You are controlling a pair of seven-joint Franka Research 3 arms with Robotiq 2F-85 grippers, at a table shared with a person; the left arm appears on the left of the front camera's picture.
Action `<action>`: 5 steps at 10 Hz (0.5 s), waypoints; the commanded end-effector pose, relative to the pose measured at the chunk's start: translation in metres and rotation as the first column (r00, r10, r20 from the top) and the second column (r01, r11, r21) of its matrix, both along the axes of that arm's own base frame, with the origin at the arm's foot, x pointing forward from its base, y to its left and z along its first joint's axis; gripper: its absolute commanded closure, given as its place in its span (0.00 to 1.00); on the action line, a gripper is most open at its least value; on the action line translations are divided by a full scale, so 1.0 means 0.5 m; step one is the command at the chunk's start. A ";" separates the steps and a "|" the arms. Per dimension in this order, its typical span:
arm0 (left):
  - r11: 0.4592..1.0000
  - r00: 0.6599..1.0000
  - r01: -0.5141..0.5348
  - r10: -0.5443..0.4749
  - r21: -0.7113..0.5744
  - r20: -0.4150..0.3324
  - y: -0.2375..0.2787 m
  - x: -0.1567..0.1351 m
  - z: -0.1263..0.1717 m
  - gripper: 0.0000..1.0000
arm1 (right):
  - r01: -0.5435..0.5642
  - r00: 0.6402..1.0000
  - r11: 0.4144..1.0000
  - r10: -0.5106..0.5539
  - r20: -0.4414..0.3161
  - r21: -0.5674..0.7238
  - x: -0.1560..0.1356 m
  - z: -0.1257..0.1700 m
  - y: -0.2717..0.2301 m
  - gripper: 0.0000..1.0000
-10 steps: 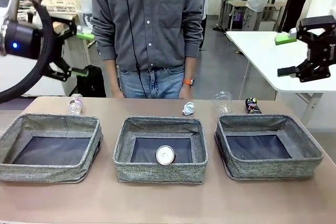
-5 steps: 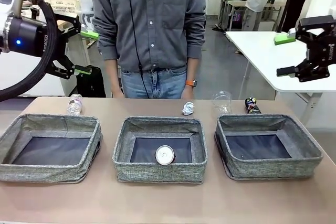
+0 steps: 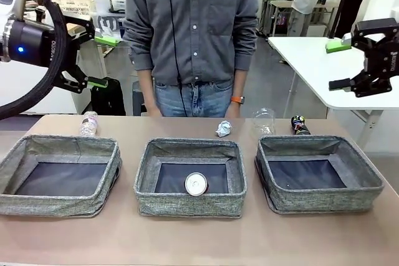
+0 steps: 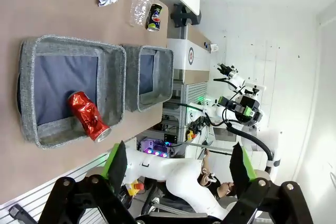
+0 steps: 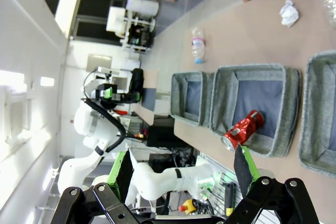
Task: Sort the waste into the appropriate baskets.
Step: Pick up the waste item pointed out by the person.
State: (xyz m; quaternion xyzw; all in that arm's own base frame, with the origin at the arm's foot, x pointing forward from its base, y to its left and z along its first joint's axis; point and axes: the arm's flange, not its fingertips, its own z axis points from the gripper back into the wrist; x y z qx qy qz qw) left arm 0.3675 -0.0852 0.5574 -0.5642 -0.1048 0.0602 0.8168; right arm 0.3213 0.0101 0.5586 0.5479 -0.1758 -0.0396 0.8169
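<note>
Three grey woven baskets stand in a row: left (image 3: 53,205), middle (image 3: 187,205), right (image 3: 324,200). A red soda can (image 4: 88,116) lies in the middle basket, its silver end (image 3: 196,184) facing me. Behind the baskets on the table are a crushed clear bottle (image 3: 89,123), a crumpled paper ball (image 3: 223,129), a clear cup (image 3: 264,120) and a dark can (image 3: 299,124). My left gripper (image 3: 101,61) hangs open high above the table's left end. High at the right, my right gripper (image 3: 336,65) is also open. Neither holds anything.
A person in a grey shirt stands at the far edge behind the middle basket, one hand (image 3: 234,109) hanging just above the paper ball. A white table (image 3: 305,60) stands behind at the right. Bare tabletop (image 3: 199,241) lies in front of the baskets.
The person has shifted to the right along the far edge. My left gripper has barely moved. The right arm and the waste have not moved.
</note>
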 end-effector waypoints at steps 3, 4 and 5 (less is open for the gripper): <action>1.000 1.000 0.014 -0.014 0.003 0.015 0.003 0.000 -0.002 0.00 | -0.008 0.999 1.000 0.007 0.035 0.020 0.007 0.001 0.004 0.00; 1.000 1.000 0.014 -0.014 0.003 0.015 0.003 0.000 -0.002 0.00 | -0.008 0.999 1.000 0.007 0.035 0.020 0.007 0.001 0.004 0.00; 1.000 1.000 0.014 -0.014 0.003 0.015 0.003 0.000 -0.002 0.00 | -0.008 0.999 1.000 0.007 0.035 0.020 0.007 0.001 0.004 0.00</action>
